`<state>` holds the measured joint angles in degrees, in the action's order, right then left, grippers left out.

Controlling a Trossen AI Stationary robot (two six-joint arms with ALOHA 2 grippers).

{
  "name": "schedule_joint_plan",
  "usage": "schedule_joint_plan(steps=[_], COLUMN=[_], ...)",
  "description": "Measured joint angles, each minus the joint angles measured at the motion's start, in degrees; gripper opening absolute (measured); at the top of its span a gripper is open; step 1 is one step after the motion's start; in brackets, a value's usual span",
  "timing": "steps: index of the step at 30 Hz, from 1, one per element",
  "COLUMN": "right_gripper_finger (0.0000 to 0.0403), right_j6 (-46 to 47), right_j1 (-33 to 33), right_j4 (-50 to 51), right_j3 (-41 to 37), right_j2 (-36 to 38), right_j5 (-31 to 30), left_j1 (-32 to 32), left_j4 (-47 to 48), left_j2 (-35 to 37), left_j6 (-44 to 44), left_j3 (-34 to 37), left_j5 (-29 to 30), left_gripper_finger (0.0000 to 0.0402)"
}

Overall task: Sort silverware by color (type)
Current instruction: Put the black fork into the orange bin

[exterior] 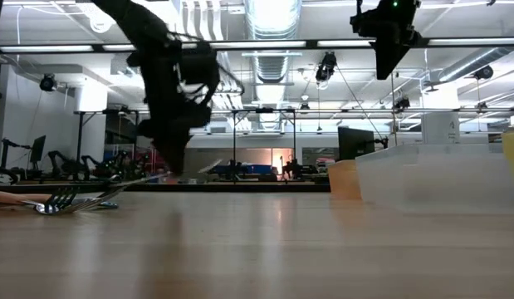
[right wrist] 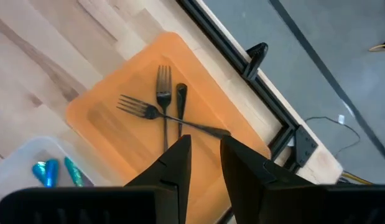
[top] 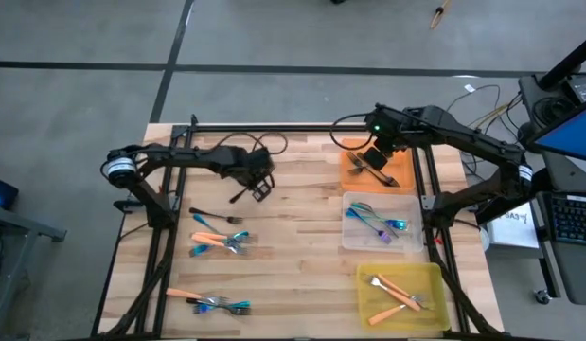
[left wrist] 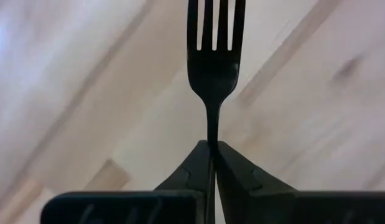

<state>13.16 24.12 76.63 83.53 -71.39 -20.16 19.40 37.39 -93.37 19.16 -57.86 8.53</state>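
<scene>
Above the desk point(top: 293, 204) the left hand point(left wrist: 212, 146) grips a black fork point(left wrist: 214, 56) (pick-up step), bound next for the orange tray point(top: 399, 176), over which the right hand point(right wrist: 204, 149) hangs part-open and empty.

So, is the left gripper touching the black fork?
Touching. The left wrist view shows the left gripper with its jaws shut on the black fork's thin handle, no gap between them.

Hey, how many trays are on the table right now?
3, all along the table's right side: the orange tray at the back, the clear tray in the middle, the yellow tray at the front. None looks hidden.
</scene>
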Motion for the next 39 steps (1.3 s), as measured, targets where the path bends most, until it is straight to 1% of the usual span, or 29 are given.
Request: schedule_joint_plan(steps=[2,4,6,10,12,15,17,19,21,26,28,30,32,34,36,39], right_gripper_finger=[0.0074,0.0073,0.0073,0.0073,0.0073,0.0073,0.0073,0.0073,0.0073,0.0073,0.0074,0.0080,0.0091,0.0106,0.0123,0.0148], right_j6=[0.37,0.31,0.07,-0.73,-0.71,0.45,0.98,1.75,1.91,6.60,8.69,9.84,10.05,10.95,11.49,11.76], right_j1=[0.02,-0.06,-0.68,-2.03,-2.39,-2.93,-3.43,-3.79,-3.89,-4.00,-4.00,-4.02,-4.00,-4.00,-4.00,-4.00], right_j4=[-1.99,-5.80,-11.71,-22.70,-25.50,-30.55,-35.43,-40.91,-47.58,-69.90,-76.68,-80.29,-81.37,-81.82,-81.73,-81.91], right_j3=[-0.30,-1.00,-2.46,-7.15,-9.59,-13.86,-17.10,-20.35,-23.72,-32.45,-34.72,-36.08,-36.56,-36.47,-35.85,-34.49], right_j2=[0.80,1.68,2.64,4.77,5.99,7.85,9.09,10.47,12.07,15.04,15.32,15.09,14.46,13.49,12.59,11.39], right_j5=[2.14,6.46,10.68,15.78,16.72,17.24,17.44,18.62,20.94,26.02,27.48,27.83,27.67,27.16,25.41,22.88], left_j1=[0.02,0.04,-0.08,-0.63,-0.63,-0.66,-0.82,-1.01,-1.03,-2.11,-2.57,-2.88,-3.14,-3.45,-3.75,-4.07], left_j4=[-0.19,-0.46,-1.69,-8.20,-12.99,-22.14,-27.65,-30.95,-32.01,-37.34,-39.90,-41.13,-41.98,-41.99,-41.88,-41.90], left_j2=[0.67,1.17,1.47,1.69,1.49,0.98,0.54,-0.03,-0.37,-1.34,-1.84,-2.25,-2.65,-2.90,-2.95,-2.95], left_j6=[-1.76,-3.09,-4.40,-6.95,-7.82,-8.39,-8.20,-7.64,-7.44,-5.89,-4.93,-4.20,-3.45,-3.39,-3.39,-3.20], left_j3=[-3.15,-6.29,-9.28,-14.06,-15.44,-16.32,-16.35,-16.31,-16.25,-15.58,-15.57,-15.48,-15.50,-15.48,-15.49,-15.48], left_j5=[-0.04,-0.03,-0.18,-0.90,-3.88,-9.75,-12.23,-12.51,-12.50,-12.08,-12.07,-12.06,-11.71,-10.16,-9.09,-9.05], left_gripper_finger=[0.0001,0.0001,0.0001,0.0001,0.0001,0.0000,0.0000,0.0000,0.0000,0.0000,0.0000,0.0000,0.0000,0.0000,0.0000,0.0000])
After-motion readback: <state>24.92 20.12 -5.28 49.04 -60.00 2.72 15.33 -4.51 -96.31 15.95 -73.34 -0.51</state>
